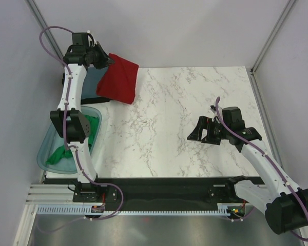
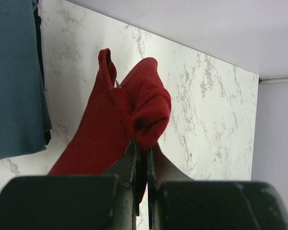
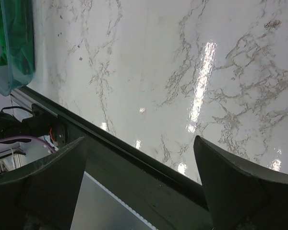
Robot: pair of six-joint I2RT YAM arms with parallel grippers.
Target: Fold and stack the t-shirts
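Pinching a dark red cloth t-shirt [image 2: 110,129], the left gripper [image 2: 143,147] hangs over a white marbled tabletop [image 1: 195,102] between pale grey walls [image 1: 169,31]; the right gripper [image 1: 195,129] gapes wide.

right tool [image 3: 140,143] fingers spread wide above marble table [image 3: 149,52]; teal basin [image 3: 20,72] top left, green t-shirt [image 3: 0,36] inside.

Four t-shirts: one dark red t-shirt [image 1: 119,78] at the left end effector [image 1: 105,60], one grey-blue t-shirt [image 1: 94,82] and one dark t-shirt [image 1: 106,99] beside it, and one green t-shirt [image 1: 60,155] in one teal basin [image 1: 42,154]. One right end effector [image 1: 195,130]. One table [image 1: 185,102].
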